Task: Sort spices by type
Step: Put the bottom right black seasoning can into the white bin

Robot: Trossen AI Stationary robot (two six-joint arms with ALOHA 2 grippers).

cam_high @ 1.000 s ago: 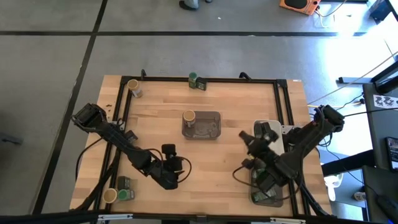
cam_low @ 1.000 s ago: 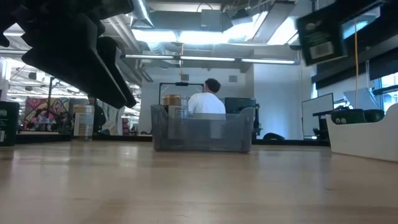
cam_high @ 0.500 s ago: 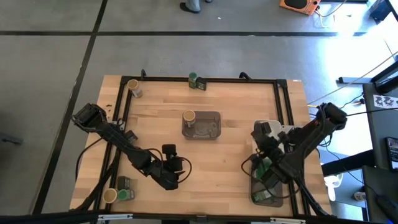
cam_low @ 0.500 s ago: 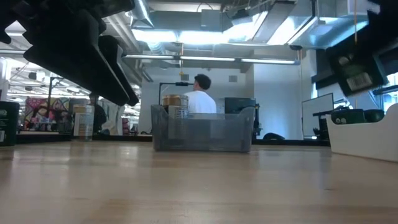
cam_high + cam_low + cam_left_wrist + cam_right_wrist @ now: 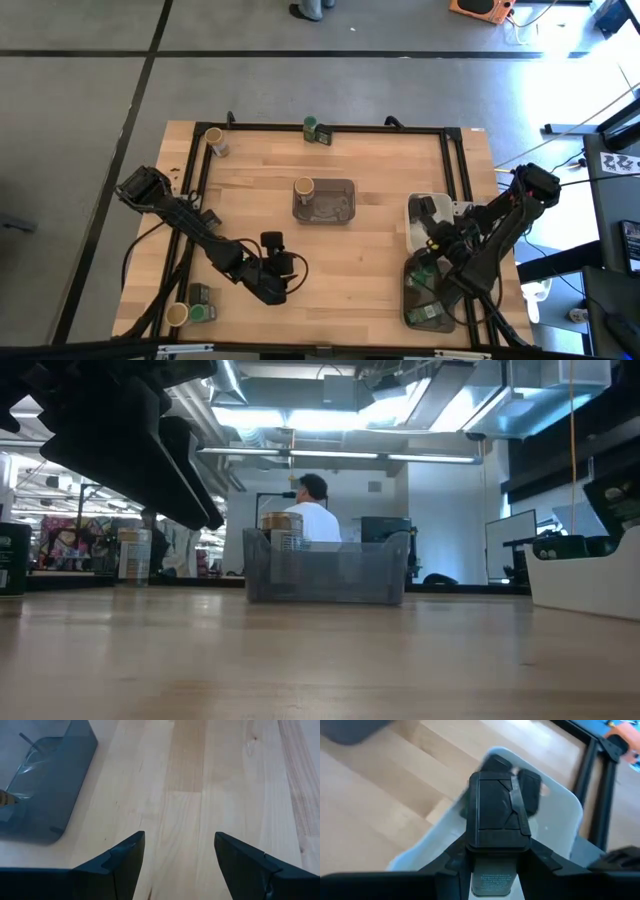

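R gripper (image 5: pixel 497 855) is clamped on a small dark rect tin (image 5: pixel 497 812), held above the white tray (image 5: pixel 565 802) at the right side of the high view. In the R wrist view the tin fills frame centre, with other dark tins (image 5: pixel 530 790) already lying in the tray behind it. The tin looks rigid, light and smooth-sided, so prob a bit slippery; best grip is across its narrow flat faces near mid-length, as it is now. Not fragile, by the look of it.

L gripper (image 5: pixel 177 855) hangs over bare table (image 5: pixel 225 780), lower-centre of the high view, jaws fairly wide, nothing between them.

Other spices: a tan-lid jar (image 5: pixel 304 187) at the left end of the grey tray (image 5: pixel 335 205), centre; a tan-lid jar (image 5: pixel 213 140) upper left; a green-lid jar (image 5: pixel 311 127) with a tin touching it at top centre; a tan jar (image 5: pixel 177 316), a green jar (image 5: pixel 204 313) and a tin (image 5: pixel 201 294) lower left.

Views: high view gives the whole layout but hides the grip under the R arm. R wrist view shows the grip and tray contents. Low view shows the grey tray's wall (image 5: pixel 325 575) and a person (image 5: pixel 310 520) in the room behind, but barely any of the held tin. L wrist view shows only the empty jaws and the grey tray's corner (image 5: pixel 55 785).
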